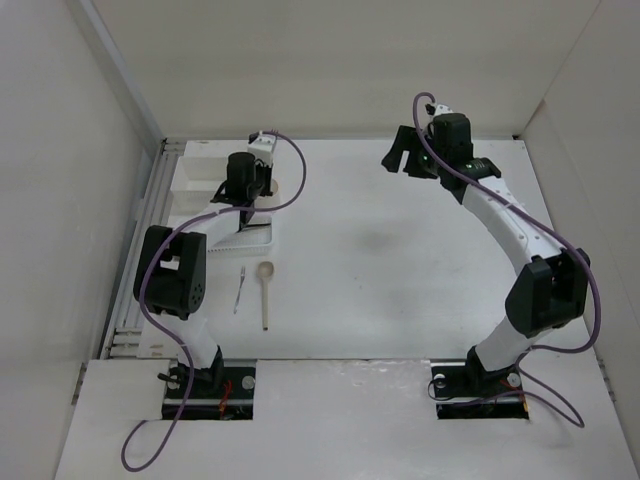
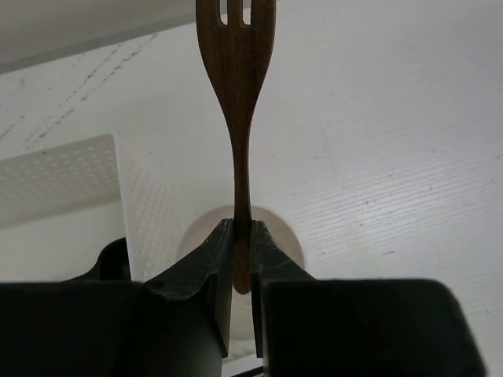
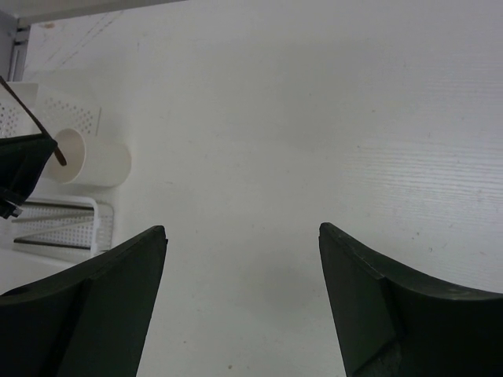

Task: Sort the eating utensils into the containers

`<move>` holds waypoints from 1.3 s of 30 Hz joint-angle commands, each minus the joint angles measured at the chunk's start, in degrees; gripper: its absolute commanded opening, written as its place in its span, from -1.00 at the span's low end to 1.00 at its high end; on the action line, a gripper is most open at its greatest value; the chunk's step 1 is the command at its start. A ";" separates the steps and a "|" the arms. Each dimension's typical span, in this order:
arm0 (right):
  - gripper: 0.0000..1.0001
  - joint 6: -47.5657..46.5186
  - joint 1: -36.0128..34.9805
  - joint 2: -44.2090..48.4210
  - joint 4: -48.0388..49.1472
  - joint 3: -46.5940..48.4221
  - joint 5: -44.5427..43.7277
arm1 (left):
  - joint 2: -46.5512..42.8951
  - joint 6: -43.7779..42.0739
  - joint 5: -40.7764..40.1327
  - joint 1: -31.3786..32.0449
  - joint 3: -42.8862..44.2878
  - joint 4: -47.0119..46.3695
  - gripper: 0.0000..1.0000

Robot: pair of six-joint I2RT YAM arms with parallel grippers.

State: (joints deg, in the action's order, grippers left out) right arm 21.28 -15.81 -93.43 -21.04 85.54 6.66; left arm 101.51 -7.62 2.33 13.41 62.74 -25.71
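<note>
Quick count first: three white containers, all bunched at the far left of the table. The round cup is my landmark, with the rectangular box just left of it and the ribbed tray just on its near side. There are thin dark sticks lying in the tray, but I can't count them.

Loose utensils number two. One metal fork and one pale wooden spoon lie side by side without touching, nearer the arm bases than the cup and tray.

There's one brown wooden fork, pinched by its handle in the left gripper, whose jaws are clamped tight on it. That arm is folded, elbow low, with the wrist right over the cup. A brown end sits at the cup's mouth (can't tell if it's actually inside).

The right gripper is spread wide and holds nothing. It's raised high on a stretched arm, well to the right of the cup near the back wall.

Everything right of the cup is bare tabletop out to the side wall.
</note>
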 commanded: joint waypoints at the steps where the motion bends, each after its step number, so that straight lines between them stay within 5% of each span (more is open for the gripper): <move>1: 0.66 -0.71 0.17 3.69 0.47 0.77 -1.12 | 0.52 3.30 -0.13 0.13 4.84 5.15 -1.00; 28: 0.66 -1.24 1.22 6.42 -1.11 -0.90 -4.37 | 5.98 7.00 -6.55 0.65 10.56 13.23 -1.00; 39: 0.66 -1.24 1.22 6.42 -1.11 -0.90 -4.37 | 4.84 5.77 -7.07 0.65 7.48 12.62 -0.10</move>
State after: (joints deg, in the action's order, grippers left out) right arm 20.69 -14.94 -89.08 -22.72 84.53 3.20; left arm 108.31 -2.09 -3.79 13.82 70.85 -12.34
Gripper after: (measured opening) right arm 0.832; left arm 0.441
